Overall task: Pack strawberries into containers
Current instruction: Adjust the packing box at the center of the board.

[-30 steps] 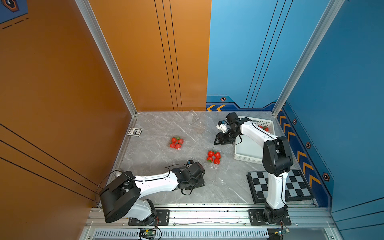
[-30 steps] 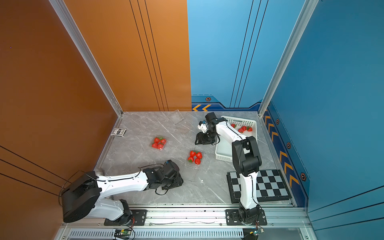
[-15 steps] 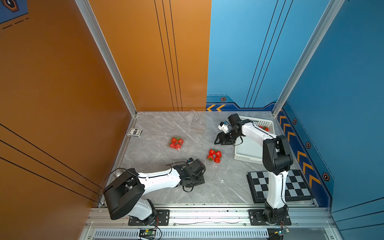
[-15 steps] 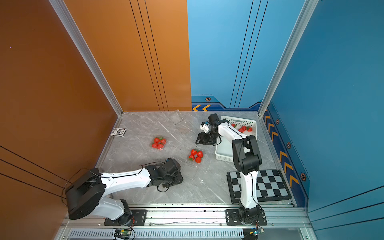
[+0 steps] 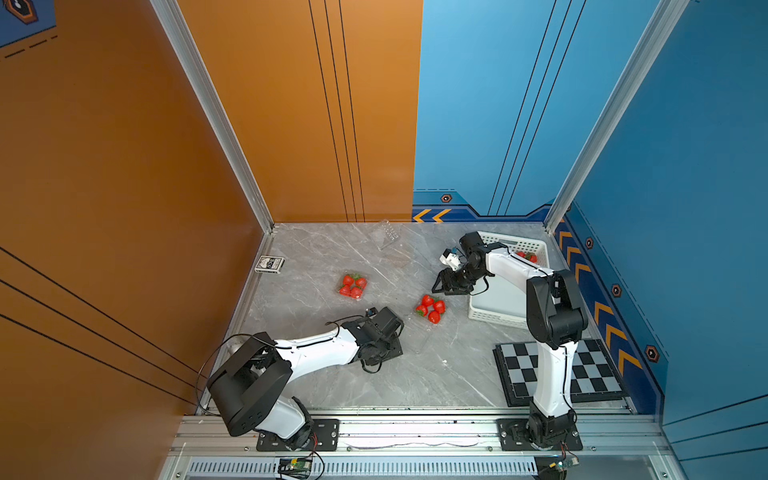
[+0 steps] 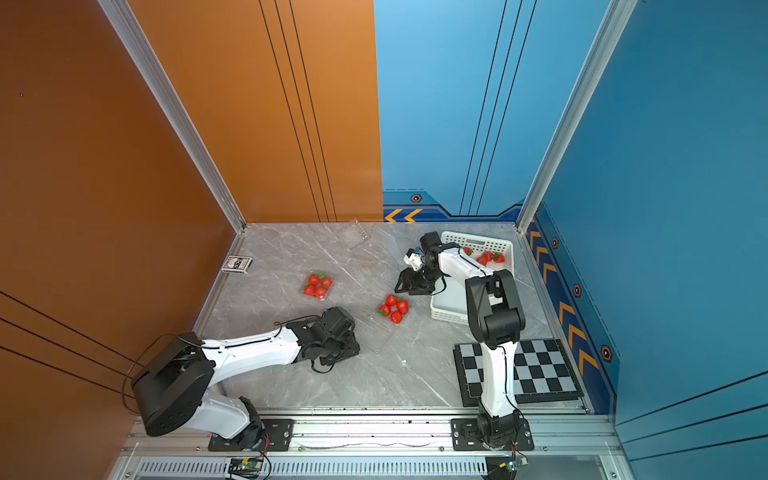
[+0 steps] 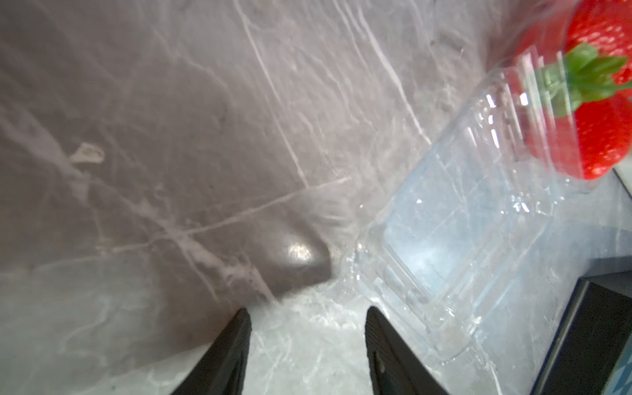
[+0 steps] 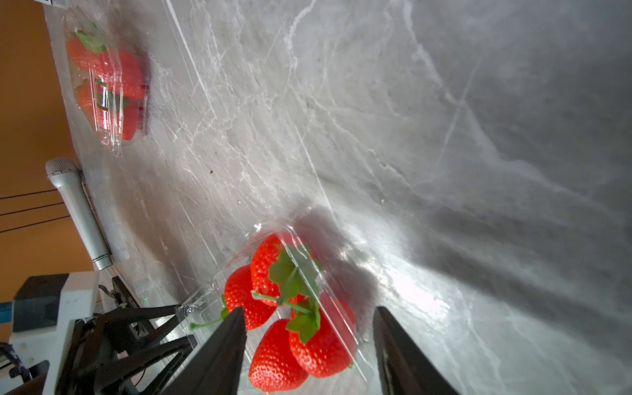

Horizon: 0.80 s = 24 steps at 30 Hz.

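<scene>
Top views: show four strawberries (image 5: 430, 308) in an open container (image 5: 419, 337) mid-table, with bare table (image 5: 436, 374) all round. Left wrist: shows left gripper (image 7: 307, 311) fingers apart, holding nothing, beside the clear lid (image 7: 461, 239) edge. Right wrist: shows right gripper (image 8: 309, 309) fingers apart, empty, close to the strawberries.

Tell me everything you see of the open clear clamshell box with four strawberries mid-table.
The clear plastic clamshell box sits on the grey marble-look table, ribbed at the edges. Its tray holds four strawberries with green caps; the hinged lid lies open and empty, flat on the table toward the left claw, which is open and does not grip it.
</scene>
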Motion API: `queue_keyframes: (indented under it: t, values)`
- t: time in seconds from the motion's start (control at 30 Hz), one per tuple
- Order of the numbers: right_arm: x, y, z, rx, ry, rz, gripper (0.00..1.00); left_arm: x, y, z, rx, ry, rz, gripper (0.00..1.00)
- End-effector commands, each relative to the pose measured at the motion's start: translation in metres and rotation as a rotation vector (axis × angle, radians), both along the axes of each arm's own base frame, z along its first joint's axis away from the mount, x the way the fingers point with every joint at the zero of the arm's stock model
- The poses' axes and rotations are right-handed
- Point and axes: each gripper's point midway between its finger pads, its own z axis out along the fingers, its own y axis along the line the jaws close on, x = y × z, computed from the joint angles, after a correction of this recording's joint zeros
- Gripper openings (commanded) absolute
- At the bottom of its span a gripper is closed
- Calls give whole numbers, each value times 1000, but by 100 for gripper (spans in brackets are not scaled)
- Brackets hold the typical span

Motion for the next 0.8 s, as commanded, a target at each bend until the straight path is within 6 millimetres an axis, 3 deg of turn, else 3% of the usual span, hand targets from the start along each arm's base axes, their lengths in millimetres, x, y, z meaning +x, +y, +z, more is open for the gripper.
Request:
queue_keyframes:
  t: [0.0, 0.33, 0.4, 0.63, 0.77]
  values:
    - [-4, 4, -5, -2, 2, 16, 62, -15, 39, -31, 170, 92, -1, 56]
    - [-21, 10, -21, -29, 38, 34, 62, 16, 61, -25, 180, 62, 41, 56]
    - [-22, 11, -10, -14, 17, 28, 62, 21, 67, -25, 186, 59, 53, 56]
    - [-33, 18, -5, 34, 29, 13, 62, 46, 80, -16, 176, 23, 91, 56]
    - [-41, 20, 0, 57, 28, -7, 66, 51, 97, -12, 170, 17, 126, 57]
